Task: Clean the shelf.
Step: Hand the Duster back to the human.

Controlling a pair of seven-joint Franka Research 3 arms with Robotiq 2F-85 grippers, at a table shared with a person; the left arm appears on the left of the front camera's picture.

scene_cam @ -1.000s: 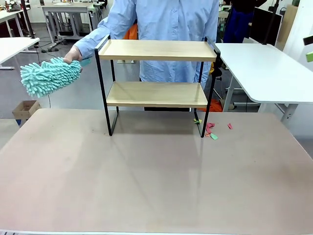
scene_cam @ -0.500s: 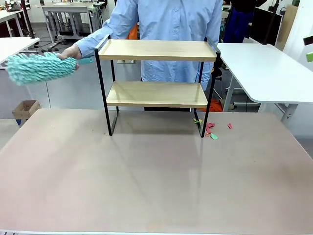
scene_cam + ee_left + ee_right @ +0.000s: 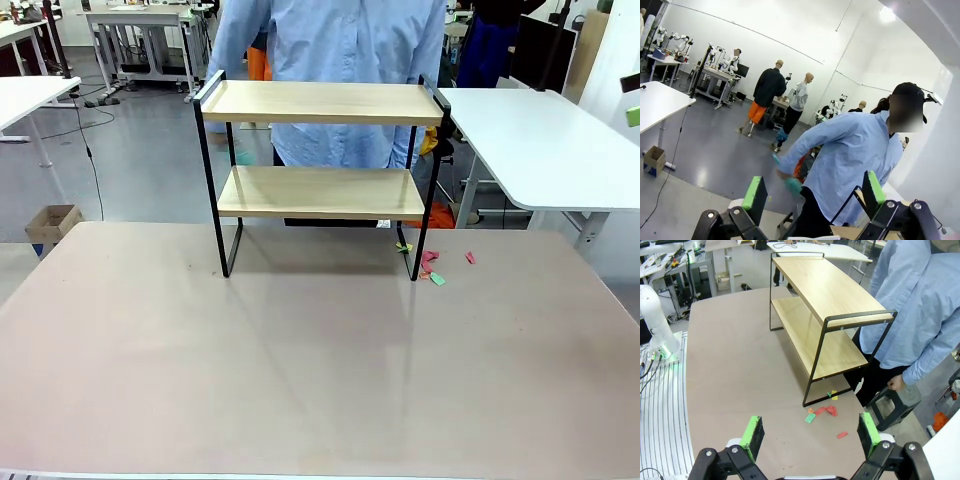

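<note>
Front view faces the shelf (image 3: 320, 150); right wrist overlooks it sideways.

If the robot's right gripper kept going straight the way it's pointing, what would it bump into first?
Probably the table. The open right gripper points down at its bare brown top, near the little scraps of paper by the shelf leg. Nothing shows in between, though depth is hard to judge.

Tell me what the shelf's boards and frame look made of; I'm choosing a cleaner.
The shelf: its boards look like light wood or wood-look laminate, matte, with faint grain. Its frame looks like thin black metal, probably painted, judging by its slim, straight bars.
</note>
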